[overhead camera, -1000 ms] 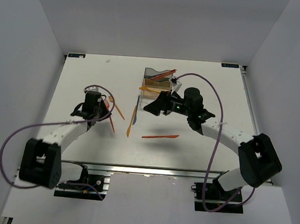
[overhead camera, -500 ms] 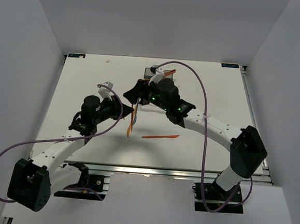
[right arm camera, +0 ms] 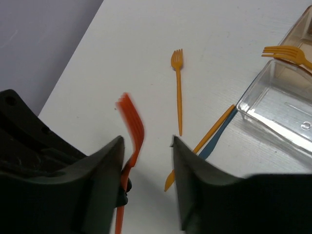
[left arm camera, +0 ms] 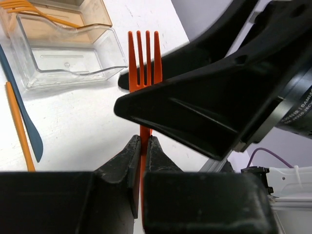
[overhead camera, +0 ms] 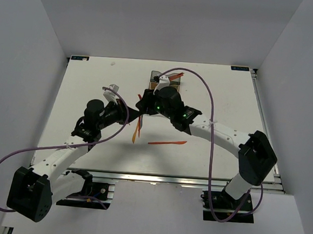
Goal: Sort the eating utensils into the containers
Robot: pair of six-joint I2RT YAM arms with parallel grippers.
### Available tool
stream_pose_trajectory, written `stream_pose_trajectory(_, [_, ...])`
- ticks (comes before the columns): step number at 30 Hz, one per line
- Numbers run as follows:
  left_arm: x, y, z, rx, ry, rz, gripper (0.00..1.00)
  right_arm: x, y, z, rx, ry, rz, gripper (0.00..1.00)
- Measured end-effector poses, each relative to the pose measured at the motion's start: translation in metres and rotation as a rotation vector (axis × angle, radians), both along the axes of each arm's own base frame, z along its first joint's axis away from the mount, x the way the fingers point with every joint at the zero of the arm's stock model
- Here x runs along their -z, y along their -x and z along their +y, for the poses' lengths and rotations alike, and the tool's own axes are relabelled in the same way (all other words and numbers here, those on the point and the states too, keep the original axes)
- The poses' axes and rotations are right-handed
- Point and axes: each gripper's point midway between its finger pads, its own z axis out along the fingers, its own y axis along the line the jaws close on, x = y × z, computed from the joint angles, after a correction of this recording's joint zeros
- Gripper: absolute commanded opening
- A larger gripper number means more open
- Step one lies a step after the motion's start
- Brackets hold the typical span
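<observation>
Amber container [left arm camera: 95,12] holding orange fork [left arm camera: 48,17], clear container [left arm camera: 73,78] beside (touching)

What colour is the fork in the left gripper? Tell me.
Orange-red fork; clearest in left wrist view.

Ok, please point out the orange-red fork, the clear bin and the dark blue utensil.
orange-red fork [left arm camera: 144,84]: left wrist view, base of its tines.
clear bin [left arm camera: 68,51]: left wrist view, its bare floor.
dark blue utensil [left arm camera: 31,139]: left wrist view, its wide end.
</observation>
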Motion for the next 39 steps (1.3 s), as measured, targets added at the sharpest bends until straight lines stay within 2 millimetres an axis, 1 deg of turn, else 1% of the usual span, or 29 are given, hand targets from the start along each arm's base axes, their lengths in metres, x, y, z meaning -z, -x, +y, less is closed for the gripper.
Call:
stream_pose_trajectory(2, [-0.002, -0.001, 0.000, -0.002, 0.005, -0.005, 0.00, -0.001, 0.005, 0.000, -0.011, -0.015, 0.006, 0.31])
stream_pose_trajectory(5, [-0.006, -0.001, -0.001, -0.005, 0.012, -0.018, 0.00, -0.006, 0.010, 0.002, -0.023, -0.041, 0.018, 0.32])
stream_pose_trajectory(7, [-0.010, -0.002, -0.001, -0.006, 0.021, -0.031, 0.00, -0.007, 0.012, 0.002, -0.028, -0.054, 0.022, 0.29])
stream_pose_trajectory(8, [-0.011, -0.002, -0.002, -0.007, 0.025, -0.034, 0.00, -0.009, 0.012, 0.004, -0.029, -0.064, 0.023, 0.18])
stream_pose_trajectory(10, [-0.013, -0.003, -0.002, -0.009, 0.028, -0.041, 0.00, -0.013, 0.014, 0.007, -0.039, -0.090, 0.032, 0.08])
stream_pose_trajectory(11, [-0.013, -0.003, -0.002, -0.010, 0.028, -0.042, 0.02, -0.015, 0.016, 0.009, -0.041, -0.105, 0.038, 0.00])
stream_pose_trajectory(12, [-0.013, -0.003, -0.002, -0.011, 0.028, -0.045, 0.26, -0.016, 0.016, 0.010, -0.039, -0.111, 0.040, 0.00])
stream_pose_trajectory(14, [-0.012, -0.004, 0.000, -0.020, 0.021, -0.043, 0.68, -0.018, 0.016, 0.010, -0.041, -0.117, 0.038, 0.00])
stream_pose_trajectory(15, [-0.010, -0.004, 0.001, -0.025, 0.015, -0.038, 0.85, -0.018, 0.015, 0.010, -0.042, -0.113, 0.030, 0.00])
stream_pose_trajectory(16, [-0.007, -0.004, 0.002, -0.033, 0.004, -0.029, 0.98, -0.019, 0.011, 0.008, -0.035, -0.108, 0.017, 0.00])
stream_pose_trajectory(18, [-0.001, -0.007, 0.008, -0.066, -0.031, 0.007, 0.98, -0.017, 0.001, 0.000, -0.022, -0.072, -0.024, 0.00])
stream_pose_trajectory(20, [-0.002, -0.011, 0.015, -0.107, -0.077, 0.034, 0.98, -0.015, -0.013, -0.006, -0.018, -0.024, -0.071, 0.00])
stream_pose_trajectory(22, [-0.010, -0.015, 0.026, -0.158, -0.143, 0.044, 0.98, -0.013, -0.036, -0.013, -0.012, 0.034, -0.139, 0.00])
stream_pose_trajectory(24, [-0.019, -0.015, 0.038, -0.201, -0.206, 0.030, 0.98, -0.012, -0.066, -0.021, -0.007, 0.099, -0.206, 0.00])
stream_pose_trajectory(27, [-0.028, -0.004, 0.060, -0.257, -0.293, -0.014, 0.98, -0.011, -0.114, -0.026, -0.017, 0.230, -0.349, 0.00])
stream_pose_trajectory(29, [-0.031, 0.008, 0.074, -0.279, -0.340, -0.049, 0.98, -0.003, -0.138, -0.027, -0.044, 0.332, -0.432, 0.00])
stream_pose_trajectory(32, [-0.030, 0.017, 0.087, -0.309, -0.383, -0.092, 0.98, 0.014, -0.167, -0.021, -0.104, 0.457, -0.511, 0.00])
stream_pose_trajectory(35, [-0.018, 0.022, 0.094, -0.318, -0.416, -0.094, 0.98, 0.034, -0.188, -0.016, -0.164, 0.561, -0.568, 0.00])
stream_pose_trajectory(38, [-0.009, 0.023, 0.096, -0.316, -0.438, -0.086, 0.98, 0.056, -0.194, -0.016, -0.234, 0.638, -0.592, 0.00])
stream_pose_trajectory(39, [-0.008, 0.024, 0.096, -0.313, -0.442, -0.084, 0.98, 0.061, -0.195, -0.017, -0.250, 0.654, -0.601, 0.00])
